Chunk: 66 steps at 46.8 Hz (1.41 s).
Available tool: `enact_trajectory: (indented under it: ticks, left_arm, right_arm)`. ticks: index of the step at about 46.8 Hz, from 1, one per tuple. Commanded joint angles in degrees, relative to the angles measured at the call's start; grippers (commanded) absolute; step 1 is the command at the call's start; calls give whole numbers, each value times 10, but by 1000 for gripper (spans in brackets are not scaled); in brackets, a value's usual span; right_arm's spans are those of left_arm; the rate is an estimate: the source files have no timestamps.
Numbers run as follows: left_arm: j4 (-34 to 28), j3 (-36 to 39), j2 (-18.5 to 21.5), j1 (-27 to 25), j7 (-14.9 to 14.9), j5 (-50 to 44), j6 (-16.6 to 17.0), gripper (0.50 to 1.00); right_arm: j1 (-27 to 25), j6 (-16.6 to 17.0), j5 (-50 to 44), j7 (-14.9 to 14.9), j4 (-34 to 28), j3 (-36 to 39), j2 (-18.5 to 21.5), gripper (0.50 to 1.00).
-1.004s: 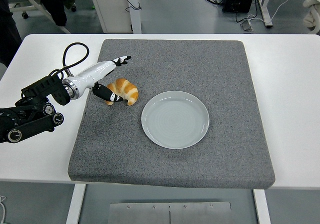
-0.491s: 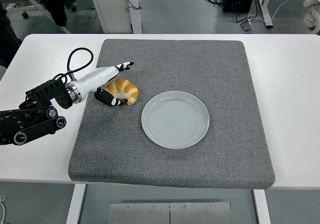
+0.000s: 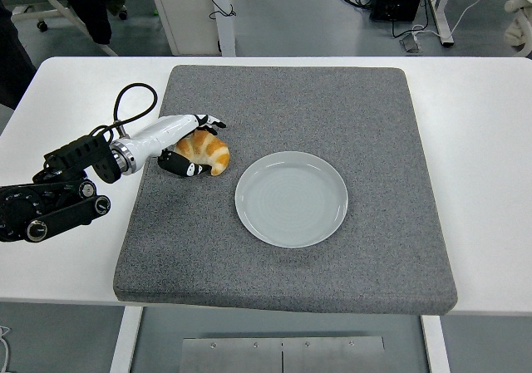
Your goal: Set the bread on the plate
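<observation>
A grey felt mat [image 3: 332, 115] covers most of the white table [image 3: 482, 124], and on its left part lies the bread [image 3: 208, 150], a golden crescent-shaped roll resting flat on the mat. Just to its right and slightly nearer sits the plate [image 3: 291, 198], pale, round and bare, apart from the roll by a narrow strip of mat. The left arm [image 3: 58, 190] comes in from the left edge over the bare table, its black joints lying low beside the mat's left border, a looped black cable [image 3: 125, 103] arching above the wrist. The left hand [image 3: 179, 140] reaches onto the mat and closes around the bread: the white-shelled fingers [image 3: 208, 122] curl over the roll's far side, their dark tips bent down toward it, while the black thumb [image 3: 184, 167] presses in along its near side, so the roll is pinched between them. The bread sits on the mat, outside the plate's rim.
</observation>
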Motion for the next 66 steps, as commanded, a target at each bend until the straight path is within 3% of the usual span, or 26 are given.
enact_trajectory:
  ticks: [1, 6, 11, 17, 34, 45, 59, 66]
  left_arm:
    - [1, 1, 0, 0, -9, 0, 0, 668]
    - [1, 3, 0, 0, -16, -1, 0, 648]
    - [1, 3, 1, -1, -19, -1, 0, 556]
    - [1, 0, 2, -7, -18, -3, -1, 505]
    - [-3, -11, 8, -72, -18, -11, -11, 522]
    - [-8, -58, 36, -104, -39, -6, -70, 528]
    - [-7, -77, 51, -133, -42, -4, -93, 537]
    - [-7, -103, 51, -137, -59, -3, -121, 537]
  right_arm:
    - [0, 0, 0, 0, 0, 0, 0, 1000]
    - [0, 0, 0, 0, 0, 0, 0, 1000]
    - [0, 0, 0, 1, 0, 0, 0, 1000]
    - [0, 0, 0, 0, 0, 0, 0, 1000]
    - [-1, 0, 0, 0, 0, 0, 0, 1000]
    - [0, 0, 0, 0, 0, 0, 0, 1000]
    - [0, 0, 0, 0, 0, 0, 0, 1000]
    - [0, 0, 0, 0, 0, 0, 0, 1000]
